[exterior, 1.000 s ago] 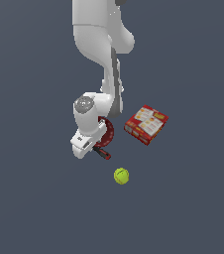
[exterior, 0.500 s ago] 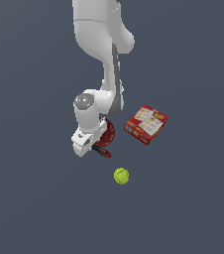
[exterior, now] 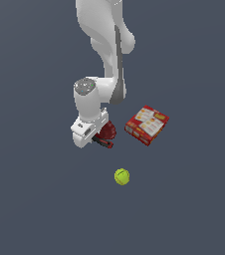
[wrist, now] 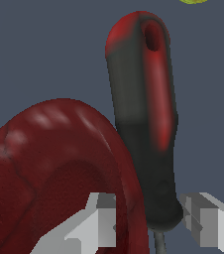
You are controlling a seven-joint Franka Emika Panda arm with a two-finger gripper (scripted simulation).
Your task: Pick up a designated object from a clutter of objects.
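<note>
The end effector (wrist: 151,223) has been rising, now straddling the dark red bowl's (wrist: 59,173) rim and the tool (wrist: 146,124) handle, fingers (wrist: 96,225) spread, gripping both together; the bowl is held tilted, left of the box (exterior: 147,124).

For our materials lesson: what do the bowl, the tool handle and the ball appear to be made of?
Bowl: glossy dark red, pale highlights, perhaps glazed ceramic or plastic. Tool handle: red-and-black, smooth moulded look, probably plastic or rubber. Ball: matte yellow-green, likely tennis-ball felt. These are renders, so uncertain.
</note>
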